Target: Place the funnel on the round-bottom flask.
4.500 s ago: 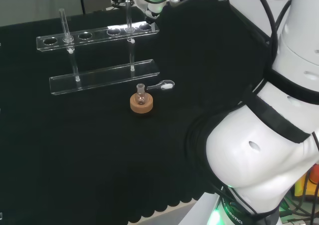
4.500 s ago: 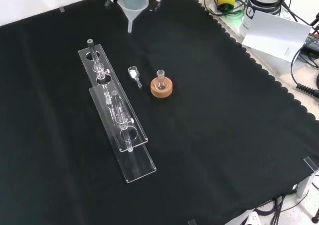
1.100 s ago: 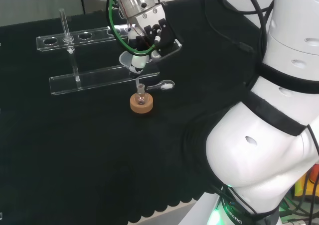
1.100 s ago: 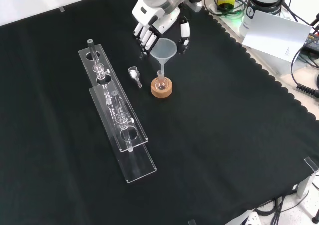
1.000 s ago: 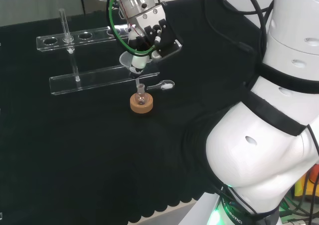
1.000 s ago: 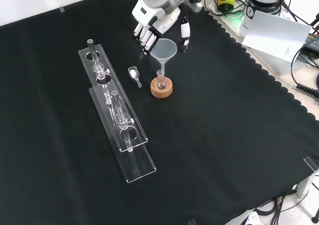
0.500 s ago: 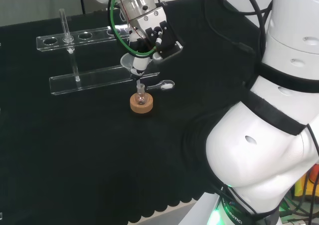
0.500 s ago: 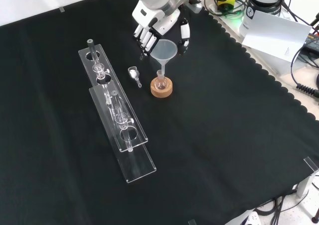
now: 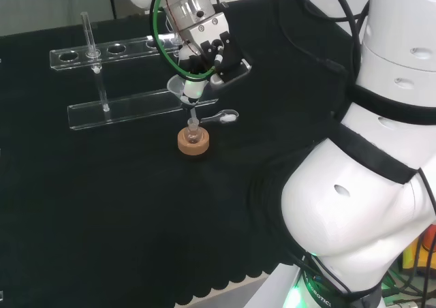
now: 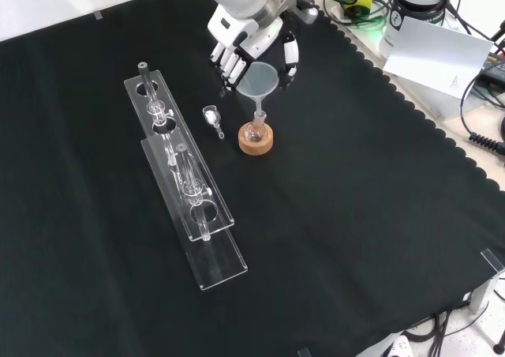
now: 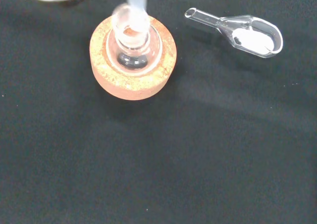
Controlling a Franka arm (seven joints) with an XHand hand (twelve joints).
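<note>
The robot hand (image 10: 251, 27) pinched the rim of the translucent plastic funnel (image 10: 258, 81), whose stem reached the neck of the small round-bottom flask (image 10: 257, 128) seated in a cork ring (image 10: 257, 141). Just beside the ring lay a clear glass scoop (image 11: 245, 32) holding white powder, and past it stood a clear acrylic tube rack (image 10: 185, 179) on the black-clothed worktop (image 10: 355, 215).

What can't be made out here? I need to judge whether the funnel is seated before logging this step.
- Whether the funnel stem has entered the flask neck: too small in the front view, blurred in the wrist view.
- How the hand grips the funnel: its fingers cover the rim in the head view.
- What the flask holds: clear glass, too small in every view.
- What the white bit in the glass scoop is: cannot tell.
</note>
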